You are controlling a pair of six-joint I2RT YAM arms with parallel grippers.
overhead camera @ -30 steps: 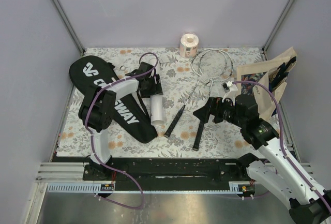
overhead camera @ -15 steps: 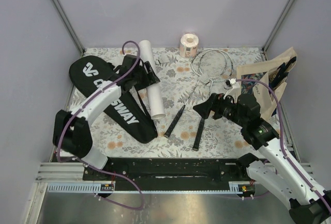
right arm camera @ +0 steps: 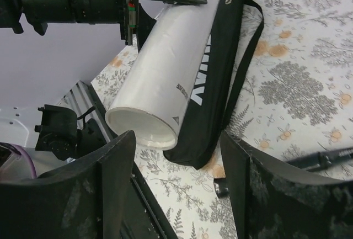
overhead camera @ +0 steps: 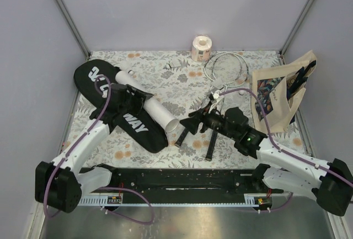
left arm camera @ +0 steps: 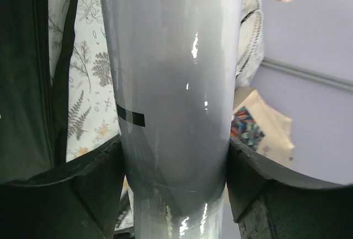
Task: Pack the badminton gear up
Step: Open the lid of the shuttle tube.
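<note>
The white tube [overhead camera: 160,115] lies slantwise over the long black racket bag [overhead camera: 140,128] lettered in white. My left gripper [overhead camera: 134,100] is shut on it. The left wrist view shows the tube [left arm camera: 171,84] filling the gap between both fingers [left arm camera: 88,195]. My right gripper [overhead camera: 191,124] is open just right of the tube's open end [right arm camera: 143,128], which shows between its fingers [right arm camera: 110,184] with the bag [right arm camera: 215,95] beside it. Two thin rackets have heads [overhead camera: 227,68] at the back and black handles [overhead camera: 186,130] near the right gripper.
A beige printed tote bag [overhead camera: 274,93] leans at the right wall. A small pinkish paper roll [overhead camera: 201,47] stands at the back wall. The black rail [overhead camera: 176,181] runs along the near edge. Grey walls close three sides.
The left arm has swung the tube from the back down across the bag, its open end now pointing right. The right gripper moved left toward that end and its jaws narrowed.
</note>
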